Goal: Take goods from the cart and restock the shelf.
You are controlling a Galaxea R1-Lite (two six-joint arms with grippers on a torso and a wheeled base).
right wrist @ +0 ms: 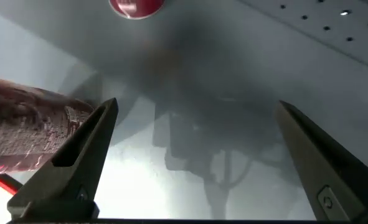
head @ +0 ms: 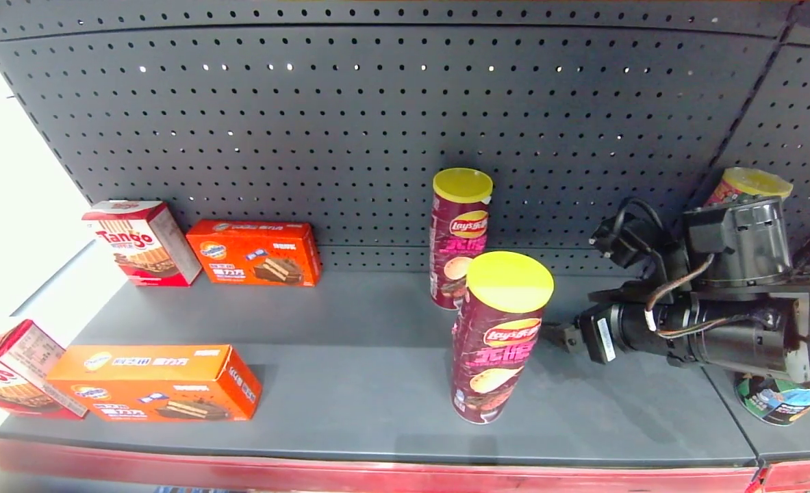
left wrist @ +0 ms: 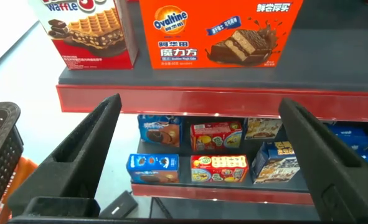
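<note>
Right gripper (right wrist: 196, 106) released, jaws wide, empty, just beside front chips can (head: 500, 335) standing upright on grey shelf (head: 350, 383), second can (head: 459, 236) behind it. Left gripper (left wrist: 200, 101) spread too, holding nothing.

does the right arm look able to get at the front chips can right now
Probably yes: the right gripper is open, close beside the front chips can, with only bare shelf between. The can sits off to one finger's side.

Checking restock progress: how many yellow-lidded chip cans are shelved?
3: front can mid-shelf, rear can behind it, third can far right, partly behind the arm; more may be hidden.
</note>
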